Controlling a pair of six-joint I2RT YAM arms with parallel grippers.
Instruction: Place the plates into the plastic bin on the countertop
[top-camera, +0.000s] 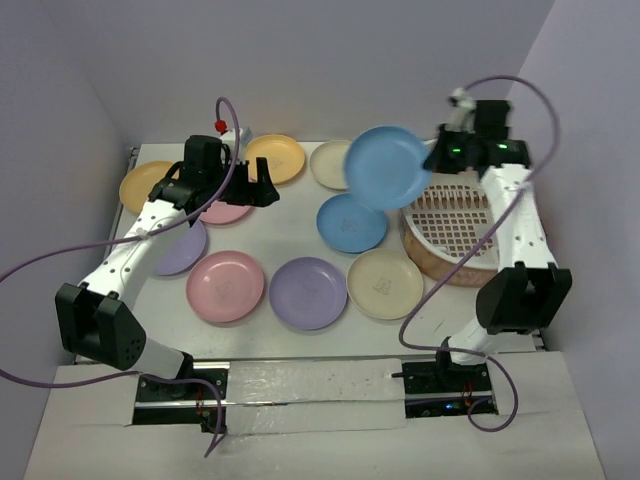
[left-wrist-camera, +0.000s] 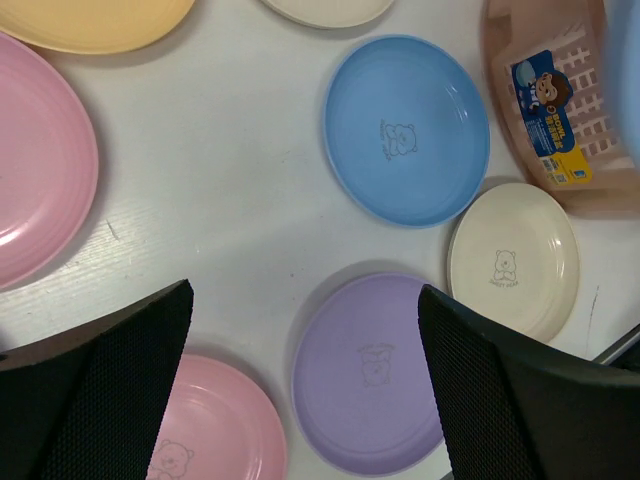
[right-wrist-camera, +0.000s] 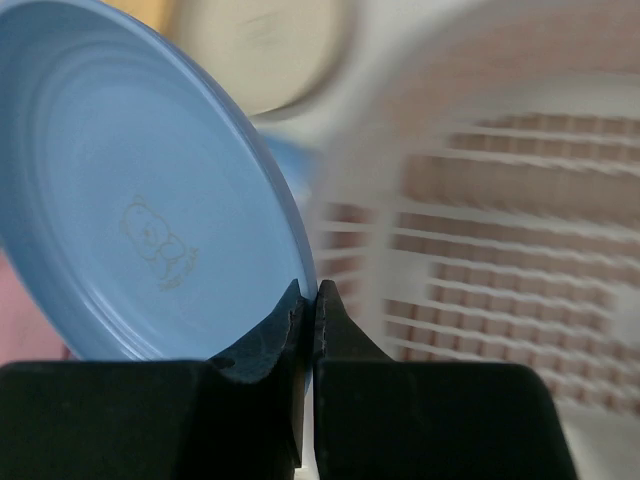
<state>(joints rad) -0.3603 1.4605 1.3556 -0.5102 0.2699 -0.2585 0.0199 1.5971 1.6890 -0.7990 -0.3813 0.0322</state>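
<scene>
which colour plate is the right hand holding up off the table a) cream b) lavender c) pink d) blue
d: the right hand is pinched shut on the rim of a blue plate, held tilted in the air next to the plastic bin.

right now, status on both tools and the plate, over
Right tool shut on blue plate rim, plate raised beside the bin. Left tool open, empty, over table plates. Nothing blocking the bin.
</scene>
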